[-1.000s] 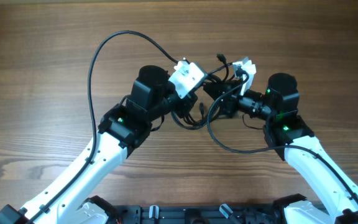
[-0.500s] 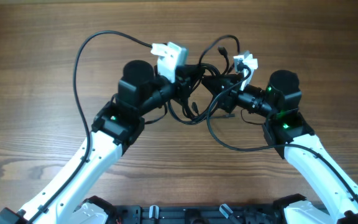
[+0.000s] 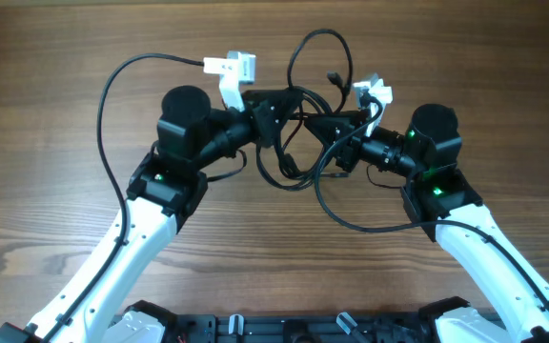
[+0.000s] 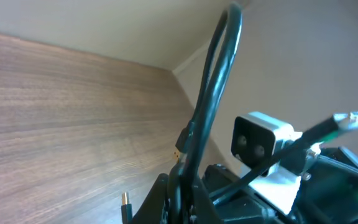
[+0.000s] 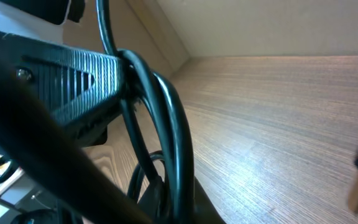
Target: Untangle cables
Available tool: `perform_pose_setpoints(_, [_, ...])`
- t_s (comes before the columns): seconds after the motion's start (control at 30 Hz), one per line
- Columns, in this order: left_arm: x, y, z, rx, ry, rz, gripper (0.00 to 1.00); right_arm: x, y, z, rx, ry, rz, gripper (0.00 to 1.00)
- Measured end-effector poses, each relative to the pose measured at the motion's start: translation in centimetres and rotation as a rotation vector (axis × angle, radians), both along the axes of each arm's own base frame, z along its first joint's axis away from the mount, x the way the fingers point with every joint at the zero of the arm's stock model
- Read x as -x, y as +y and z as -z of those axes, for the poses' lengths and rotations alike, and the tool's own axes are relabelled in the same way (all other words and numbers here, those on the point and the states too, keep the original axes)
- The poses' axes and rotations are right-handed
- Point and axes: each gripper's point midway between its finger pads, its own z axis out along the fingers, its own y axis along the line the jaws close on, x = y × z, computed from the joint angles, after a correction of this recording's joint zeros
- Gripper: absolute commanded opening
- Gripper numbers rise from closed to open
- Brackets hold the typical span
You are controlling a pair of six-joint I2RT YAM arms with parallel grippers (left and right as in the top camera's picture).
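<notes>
Pulling apart should be kept slow and level above the wooden table [image 3: 46, 95], so the tangle is loosened, not cinched. The cables [image 3: 298, 143] are bunched at centre, with a loop [image 3: 317, 43] standing toward 12 o'clock. One strand is pinched by the left gripper [image 3: 273, 116], another by the right gripper [image 3: 343, 151]. Since earlier, the left gripper has been drawn toward 9 o'clock and the loop has risen.

Tall loop of black cables [image 4: 211, 93] up out of the claw [image 4: 178, 200], white camera housing [image 4: 261, 140] beside, wooden table [image 4: 61, 112] behind.
</notes>
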Motion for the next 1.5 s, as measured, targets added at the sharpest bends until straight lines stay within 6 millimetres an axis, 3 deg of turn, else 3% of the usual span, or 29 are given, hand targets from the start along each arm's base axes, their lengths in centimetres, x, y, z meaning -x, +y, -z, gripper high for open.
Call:
perform_pose_setpoints(0.5, [-2.1,4.2,-0.3,0.215,0.245,-0.105,0.04,0.5,0.3,1.0,0.019,0.061,-0.01,0.04])
perform_pose_setpoints(0.83, [-4.4,8.0,-1.3,0.28,0.239,-0.274,0.04,0.9,-0.1,2.8,0.042,0.132,0.0,0.04])
perform_pose_setpoints(1.1, [-5.3,9.5,-1.5,0.301,0.229,-0.363,0.04,0.9,-0.4,3.6,0.055,0.162,0.015,0.07])
perform_pose_setpoints(1.2, [-5.5,10.0,-1.5,0.326,0.252,-0.384,0.04,0.8,-0.6,4.1,0.066,0.181,0.032,0.2])
perform_pose_setpoints(1.23, [-5.8,10.5,-1.5,0.339,0.258,-0.405,0.04,0.8,-0.6,4.2,0.069,0.186,0.035,0.28])
perform_pose_setpoints(1.27, [-6.2,11.4,-1.7,0.352,0.248,-0.439,0.04,0.9,-0.9,4.8,0.078,0.202,0.043,0.42])
perform_pose_setpoints(1.37, [-7.6,16.6,-3.9,0.405,0.161,-0.625,0.04,1.1,-2.1,7.4,0.104,0.283,0.089,0.68])
perform_pose_setpoints(1.5, [-7.6,18.0,-5.0,0.424,0.128,-0.678,0.04,1.0,-2.1,7.4,0.103,0.285,0.096,0.83])
